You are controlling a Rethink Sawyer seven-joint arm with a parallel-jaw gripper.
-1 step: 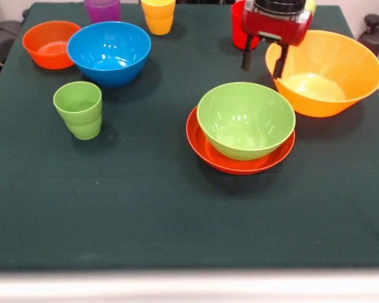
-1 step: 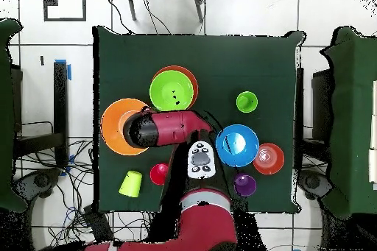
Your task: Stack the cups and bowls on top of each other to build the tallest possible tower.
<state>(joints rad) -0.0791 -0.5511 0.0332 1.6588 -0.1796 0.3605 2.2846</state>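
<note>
Gripper: the gripper [image 1: 264, 64] hangs over the left rim of the big orange-yellow bowl [image 1: 331, 79]. Its two black fingers [image 1: 247, 60] are spread apart and hold nothing.

Big bowl: it sits on the tabletop [image 1: 145, 208], right under the gripper and a little off to the side. One finger looks to be inside the rim and one outside, so a grab on the rim looks like the next step.

Tower so far: the green bowl [image 1: 245, 120] sits inside the wide red-orange bowl [image 1: 205, 151]. This little pile is just beside the big bowl, nearer the front edge.

Other bowls: the blue bowl [image 1: 108, 52] and the small orange bowl [image 1: 49, 43] touch each other, well apart from the gripper.

Cups: a light green cup [image 1: 79, 109] stands alone. The purple cup [image 1: 102, 9], yellow cup [image 1: 158, 15] and red cup [image 1: 239, 26] stand along the far edge. Another light green cup [image 2: 131, 183] lies near the corner in the overhead view.

How far: only two bowls are stacked. No cups yet.
</note>
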